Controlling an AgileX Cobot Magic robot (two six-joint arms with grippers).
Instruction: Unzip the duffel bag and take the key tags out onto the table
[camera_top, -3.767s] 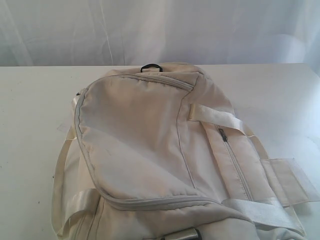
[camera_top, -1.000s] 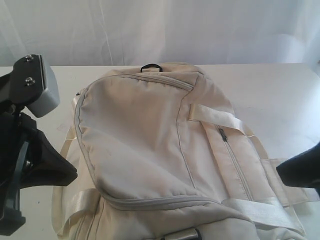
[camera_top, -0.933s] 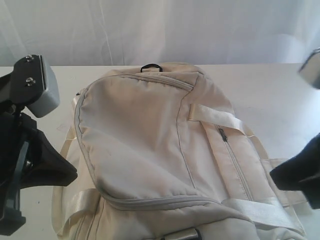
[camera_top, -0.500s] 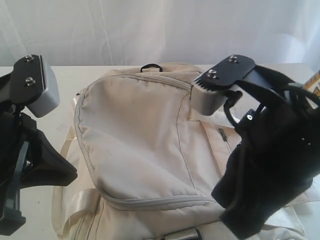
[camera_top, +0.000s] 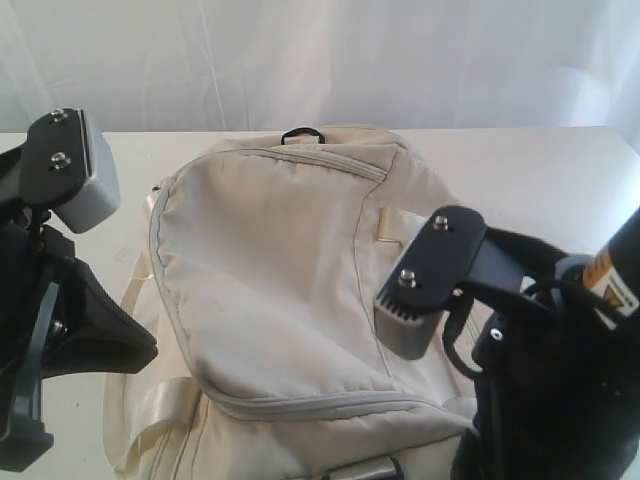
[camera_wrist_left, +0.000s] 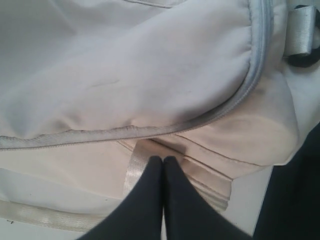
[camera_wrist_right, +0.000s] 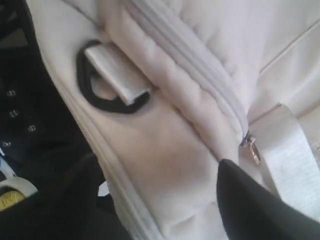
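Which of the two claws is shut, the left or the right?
The left claw: its fingertips are pressed together by the duffel bag's webbing strap. The right claw's fingers stand wide apart, near a zipper pull.

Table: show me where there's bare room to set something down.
Bare table lies beyond the right arm, beside the bag's far end; a smaller strip sits between bag and left arm. Nearer, both arms crowd the bag.

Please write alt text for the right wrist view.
Close view of the cream duffel bag, its grey zipper closed, the metal pull lying beside a pale webbing strap. A black D-ring sits nearby; one dark gripper finger is close to the pull.
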